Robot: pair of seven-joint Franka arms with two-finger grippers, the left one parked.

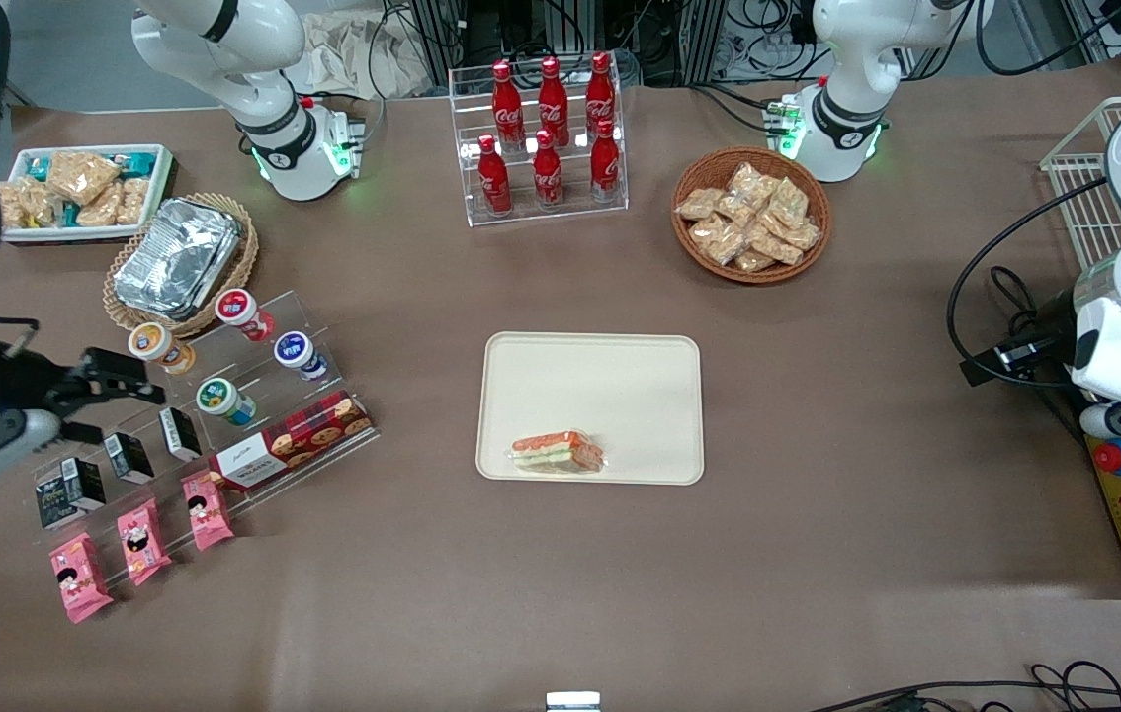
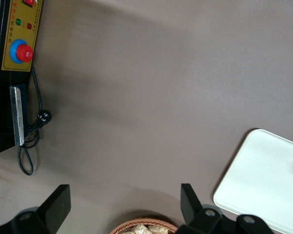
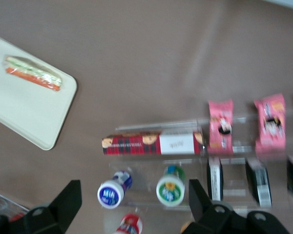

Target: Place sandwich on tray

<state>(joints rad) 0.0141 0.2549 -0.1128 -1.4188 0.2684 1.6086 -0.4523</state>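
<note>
The sandwich (image 1: 558,453), a wrapped wedge with orange, green and pale layers, lies on the cream tray (image 1: 590,376), at the tray's edge nearest the front camera. It also shows in the right wrist view (image 3: 33,73), lying on the tray (image 3: 24,112). My right gripper (image 1: 116,381) is open and empty, well away from the tray, high above the clear snack rack at the working arm's end of the table. In the right wrist view its fingers (image 3: 68,200) stand wide apart over small yoghurt cups (image 3: 170,189).
A clear tiered rack (image 1: 224,415) holds cups, a red cookie box (image 1: 294,440), black cartons and pink packets (image 1: 140,539). A basket with foil trays (image 1: 180,259), a white bin of snacks (image 1: 81,190), a cola rack (image 1: 546,133) and a wicker snack basket (image 1: 750,213) stand around.
</note>
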